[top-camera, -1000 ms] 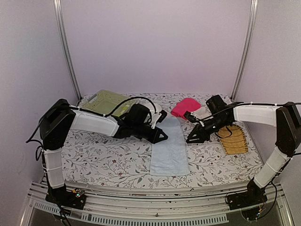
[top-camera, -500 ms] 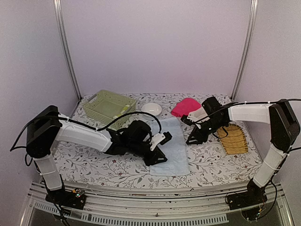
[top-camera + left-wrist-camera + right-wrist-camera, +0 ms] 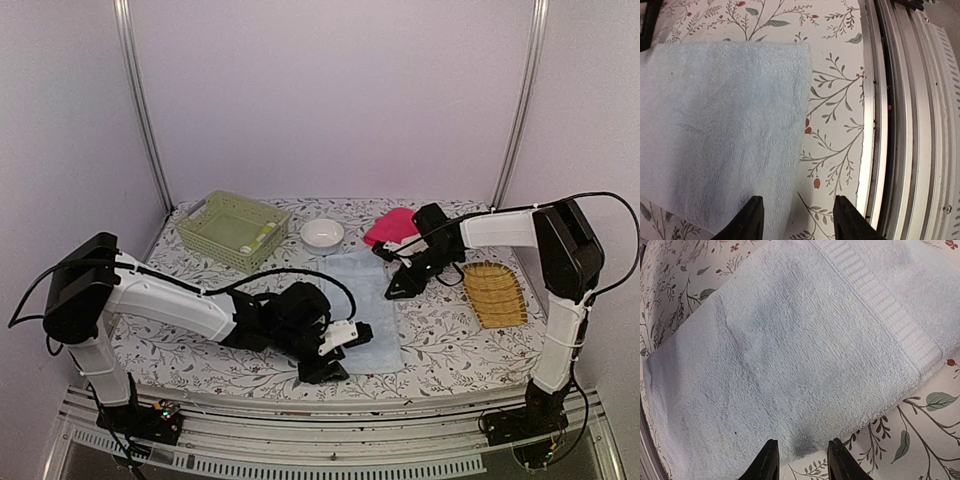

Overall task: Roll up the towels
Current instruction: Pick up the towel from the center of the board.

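Pale blue terry, the large towel (image 3: 368, 300), lay flat as a long strip down the middle of the floral desk (image 3: 450, 340), its near end close to the front rail. The left arm (image 3: 170, 298) reached across low to that near end. Its jaws were about half open. In the wrist view one finger (image 3: 752, 222) sat over the towel (image 3: 725, 125) and the other over bare desk (image 3: 835, 100), with the towel's near end edge running between them and nothing gripped.

The right arm (image 3: 500, 228) bent inward to the towel's right edge, farther back. Its jaws stood a little apart just over the edge of the pile (a ribbed woven band (image 3: 885, 305) crossed the cloth (image 3: 790, 355) there), and no fold was pinched between the fingers (image 3: 767, 462).

At the back a bright pink towel (image 3: 392, 226) lay bunched beside a white bowl (image 3: 322, 233). The pale green basket (image 3: 233, 228) stood at the far left, and the yellow slatted tray (image 3: 495, 293) sat at the right.
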Robot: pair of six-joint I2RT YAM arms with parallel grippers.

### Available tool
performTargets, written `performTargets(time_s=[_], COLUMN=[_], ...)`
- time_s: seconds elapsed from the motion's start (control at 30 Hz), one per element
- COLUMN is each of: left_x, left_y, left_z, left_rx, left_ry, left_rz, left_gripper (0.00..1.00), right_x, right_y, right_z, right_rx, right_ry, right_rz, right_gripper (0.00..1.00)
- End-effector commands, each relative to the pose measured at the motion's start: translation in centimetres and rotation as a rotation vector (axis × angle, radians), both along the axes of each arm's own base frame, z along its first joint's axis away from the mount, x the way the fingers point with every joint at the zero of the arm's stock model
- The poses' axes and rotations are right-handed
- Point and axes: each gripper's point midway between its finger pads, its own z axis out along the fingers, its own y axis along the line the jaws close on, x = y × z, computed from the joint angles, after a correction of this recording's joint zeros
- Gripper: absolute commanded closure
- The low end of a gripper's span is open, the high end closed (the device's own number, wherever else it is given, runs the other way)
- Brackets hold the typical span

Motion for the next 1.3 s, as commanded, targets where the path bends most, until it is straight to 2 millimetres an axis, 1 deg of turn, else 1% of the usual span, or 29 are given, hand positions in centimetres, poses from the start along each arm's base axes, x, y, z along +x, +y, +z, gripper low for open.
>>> performTargets(time_s=[0.0, 0.07, 0.2, 0.3, 0.47, 0.53, 0.63, 0.77, 0.83, 0.87, 0.93, 1.07, 1.27], left_x=[-0.6, -0.7, -0.8, -0.7, -0.2, 0.0, -0.1, -0.4, -0.4, -0.4, -0.3, -0.1, -0.1], left_y=[1.2, 1.2, 0.8, 0.7, 1.0, 1.0, 0.6, -0.3, -0.7, -0.8, -0.8, -0.8, -0.8], left_z=[-2.0, -2.5, -2.7, -3.0, -4.3, -4.4, -3.5, -0.9, 0.0, 0.2, -0.3, -2.1, -4.1], left_rx=[0.109, 0.128, 0.126, 0.137, 0.196, 0.21, 0.2, 0.154, 0.133, 0.126, 0.132, 0.169, 0.202], left_ry=[-0.002, 0.004, -0.011, -0.025, -0.061, -0.088, -0.134, -0.198, -0.209, -0.213, -0.215, -0.207, -0.167], left_rz=[-0.062, -0.072, -0.087, -0.09, -0.08, -0.075, -0.081, -0.098, -0.101, -0.102, -0.105, -0.111, -0.111], left_gripper=[0.51, 0.52, 0.54, 0.54, 0.56, 0.57, 0.58, 0.6, 0.64, 0.64, 0.64, 0.6, 0.61], right_x=[0.8, 0.8, 0.8, 0.7, 0.6, 0.5, 0.5, 0.4, 0.4, 0.3, 0.3, 0.2, -0.1], right_y=[-0.2, -0.3, -0.4, -0.5, -0.6, -0.5, -0.5, -0.5, -0.5, -0.5, -0.4, -0.4, -0.4], right_z=[-1.7, -2.3, -3.0, -3.3, -3.7, -3.8, -3.7, -3.7, -3.8, -3.8, -3.8, -3.8, -4.0], right_rx=[-0.047, -0.057, -0.068, -0.074, -0.08, -0.08, -0.075, -0.075, -0.076, -0.075, -0.074, -0.071, -0.067], right_ry=[0.02, 0.03, 0.047, 0.051, 0.062, 0.066, 0.071, 0.074, 0.077, 0.079, 0.08, 0.083, 0.099], right_rz=[-0.034, -0.035, -0.037, -0.038, -0.039, -0.039, -0.037, -0.038, -0.037, -0.036, -0.036, -0.034, -0.03], right_gripper=[0.64, 0.64, 0.64, 0.64, 0.64, 0.64, 0.64, 0.64, 0.64, 0.64, 0.64, 0.64, 0.64])
